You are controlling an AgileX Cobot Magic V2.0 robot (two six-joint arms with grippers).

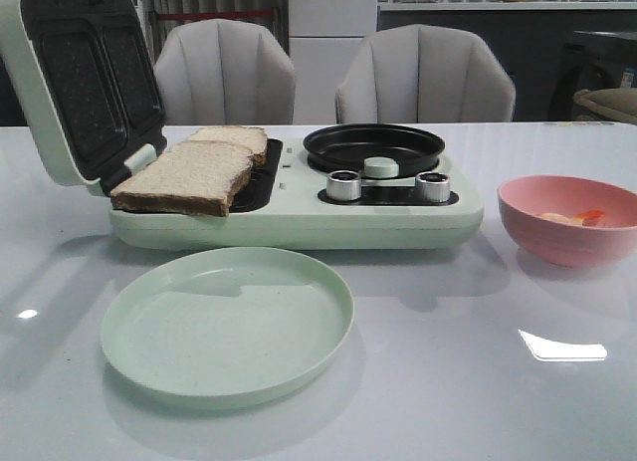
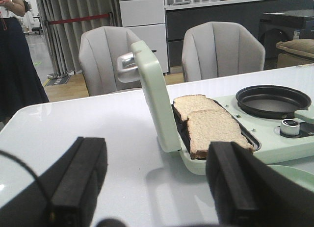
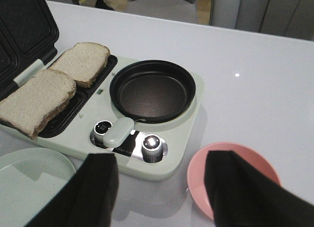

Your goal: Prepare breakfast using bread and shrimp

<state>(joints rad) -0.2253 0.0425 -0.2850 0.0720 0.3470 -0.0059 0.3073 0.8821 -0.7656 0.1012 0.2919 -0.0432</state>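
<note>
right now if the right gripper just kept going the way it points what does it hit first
Probably the breakfast maker, at its front edge near the two knobs. The open right gripper frames that spot, though depth is hard to judge.

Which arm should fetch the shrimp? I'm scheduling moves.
Probably the right: its open gripper has ahead of it the pink round bowl holding pale orange-tailed shrimp. The left gripper faces the tan bread slices.
</note>
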